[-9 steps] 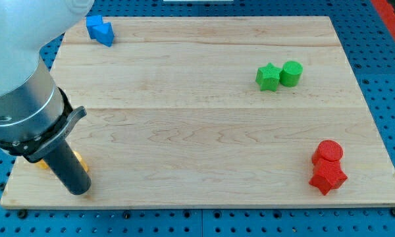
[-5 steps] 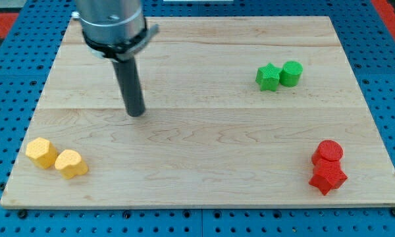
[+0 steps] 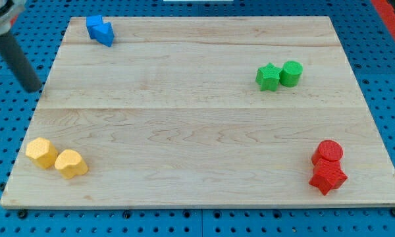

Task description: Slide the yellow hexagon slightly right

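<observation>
A wooden board [image 3: 197,125] lies on a blue pegboard surface [image 3: 388,99]. Near the board's top-left corner, two blue blocks [image 3: 99,30] sit touching each other. Toward the view's right, a green star [image 3: 268,77] touches a green cylinder [image 3: 291,73]. At the lower right, a red cylinder [image 3: 329,152] touches a red star [image 3: 328,176] just below it. At the lower left sits a rounded yellow block [image 3: 70,164].

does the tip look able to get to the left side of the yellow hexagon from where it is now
Probably yes. My tip sits off the board's left edge, well above the yellow hexagon. Nothing lies between them; the other yellow block is on the hexagon's right.
</observation>
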You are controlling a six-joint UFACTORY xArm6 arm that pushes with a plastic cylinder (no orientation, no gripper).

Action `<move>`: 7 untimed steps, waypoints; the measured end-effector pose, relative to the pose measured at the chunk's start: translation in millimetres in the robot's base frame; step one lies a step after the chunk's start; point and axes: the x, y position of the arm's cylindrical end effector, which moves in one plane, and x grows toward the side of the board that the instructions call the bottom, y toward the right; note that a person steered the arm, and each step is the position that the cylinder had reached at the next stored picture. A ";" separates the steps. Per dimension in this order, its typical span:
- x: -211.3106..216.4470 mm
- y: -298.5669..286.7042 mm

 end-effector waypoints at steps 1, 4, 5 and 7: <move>-79.1 2.5; -158.1 79.0; -65.7 110.0; 6.5 117.5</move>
